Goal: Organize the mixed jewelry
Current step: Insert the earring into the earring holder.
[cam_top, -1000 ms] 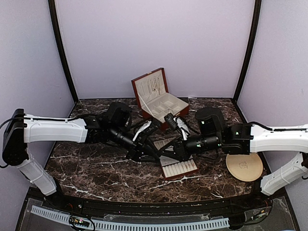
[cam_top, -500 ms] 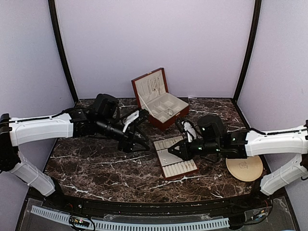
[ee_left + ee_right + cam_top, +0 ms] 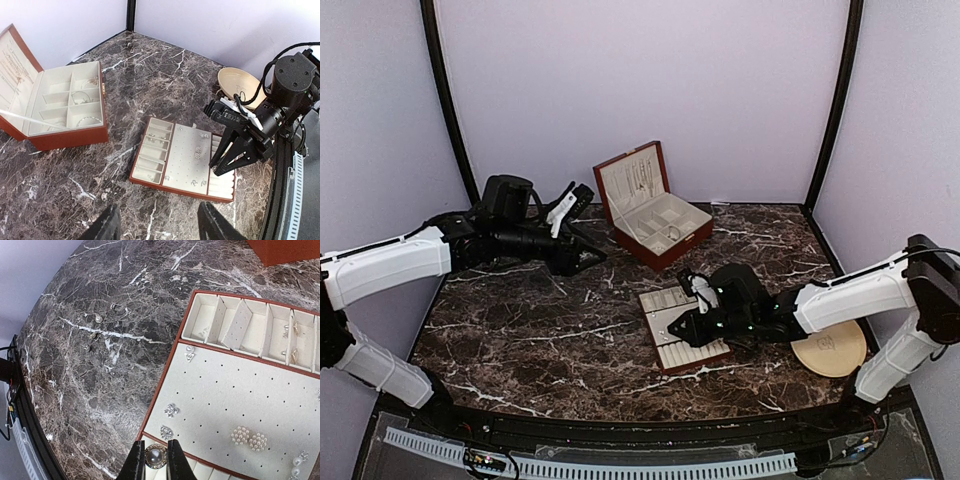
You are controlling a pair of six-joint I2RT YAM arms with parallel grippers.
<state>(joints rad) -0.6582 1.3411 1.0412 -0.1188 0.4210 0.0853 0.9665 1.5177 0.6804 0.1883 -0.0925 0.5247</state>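
The left gripper (image 3: 578, 228) hung above the far left of the marble table (image 3: 510, 330), jaws spread wide and holding nothing, so that arm had no part in the sorting at this moment.

Right of it, the open wooden jewelry box (image 3: 70, 137) already held thin bangles (image 3: 88, 120) in its cream compartments, and fine chains hung inside the lid.

On the bare marble to the left of the tray, a loose pearl stud (image 3: 98, 319) and a couple of dark specks (image 3: 93, 334) beside it lay unsorted. That was the clearest work left.

The earring tray (image 3: 668, 364) looked partly filled. Crystal studs (image 3: 171, 410) and a pair of pearl clusters (image 3: 248, 437) sat on its perforated pad, with drop earrings (image 3: 295, 330) in the slots at the far end. Several slots and most of the holes were bare.

The right gripper (image 3: 155, 460) was low at the tray's near left corner, jaws pinched almost together on a round gilt-rimmed pearl earring (image 3: 154, 455), apparently mid-placement.

On the far right, the beige plate (image 3: 845, 362) showed one small mark, too small to identify. Overall the job seemed well past halfway.
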